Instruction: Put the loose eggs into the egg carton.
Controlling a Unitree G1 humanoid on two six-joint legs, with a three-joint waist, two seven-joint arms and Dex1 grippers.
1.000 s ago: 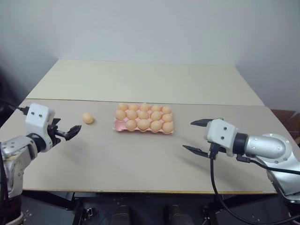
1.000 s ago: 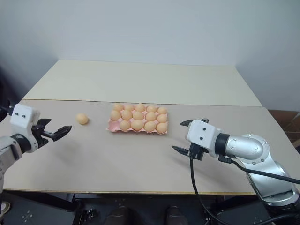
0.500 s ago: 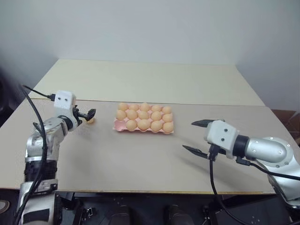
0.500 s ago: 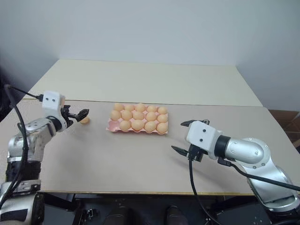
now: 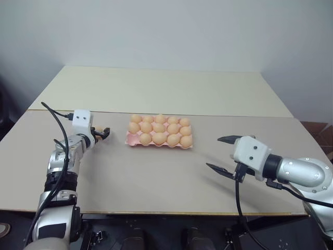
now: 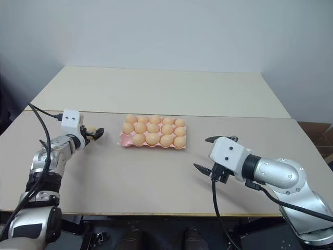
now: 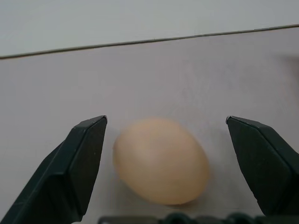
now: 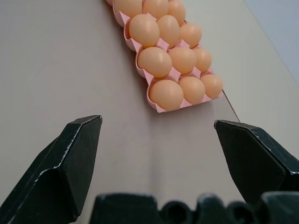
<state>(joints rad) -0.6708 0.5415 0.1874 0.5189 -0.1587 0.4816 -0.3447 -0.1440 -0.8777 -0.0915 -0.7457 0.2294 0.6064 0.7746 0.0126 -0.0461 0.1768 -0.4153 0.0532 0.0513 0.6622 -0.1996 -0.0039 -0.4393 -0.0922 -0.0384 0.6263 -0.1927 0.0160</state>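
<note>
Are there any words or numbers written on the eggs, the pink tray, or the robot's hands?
None: no words, numbers or signs can be read anywhere.
The pale pink moulded egg carton is plain.
The smooth light orange-tan loose egg has no stamp.
The left end effector and right end effector have plain black fingers with no labels.

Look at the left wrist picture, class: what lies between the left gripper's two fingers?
The loose egg lies on the table between the open left gripper's fingers, touching neither, as the left wrist view shows.
</note>
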